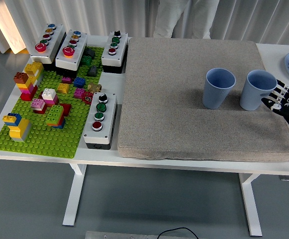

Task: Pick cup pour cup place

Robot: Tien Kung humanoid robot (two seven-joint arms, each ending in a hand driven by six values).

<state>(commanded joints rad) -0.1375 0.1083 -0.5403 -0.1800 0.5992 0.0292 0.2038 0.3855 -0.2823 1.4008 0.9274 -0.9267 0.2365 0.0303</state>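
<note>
Two blue cups [239, 88] upright on grey mat [184, 99], right hand [285, 102] half cropped, fingers spread, empty

The right hand [285, 102] reaches in from the right edge with fingers spread, holding nothing, its fingertips just beside the nearer blue cup [258, 90]. A second blue cup [218, 88] stands upright beyond that one, farther from the hand, both on a grey mat [184, 124] covering the white desk [45, 157]. Well away from the hand, across the mat, lie a green brick baseplate [40, 134] and button boxes [100, 119].
</note>
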